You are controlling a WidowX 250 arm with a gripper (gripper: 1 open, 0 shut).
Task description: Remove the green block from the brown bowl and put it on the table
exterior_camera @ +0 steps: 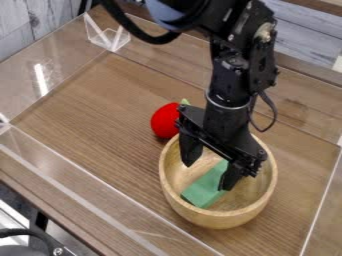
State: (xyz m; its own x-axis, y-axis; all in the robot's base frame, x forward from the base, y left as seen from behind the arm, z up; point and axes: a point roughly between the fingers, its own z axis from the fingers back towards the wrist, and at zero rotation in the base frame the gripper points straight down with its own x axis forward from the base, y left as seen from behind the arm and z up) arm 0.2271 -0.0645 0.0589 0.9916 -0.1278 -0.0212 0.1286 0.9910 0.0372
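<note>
- Strawberry toy: against the bowl's outer wall; keep the descent clear of it.
- Light wooden bowl: contains the mint-green block, lying on its floor. Recommend jaws straddle the block's long sides, then close and lift straight.
- Black gripper: jaws spread, nothing grasped; block appears beneath and between the fingertips.

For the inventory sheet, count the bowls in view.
1. The brown bowl sits beneath the tool, beside the red strawberry toy. The arm could hide others behind it.
</note>
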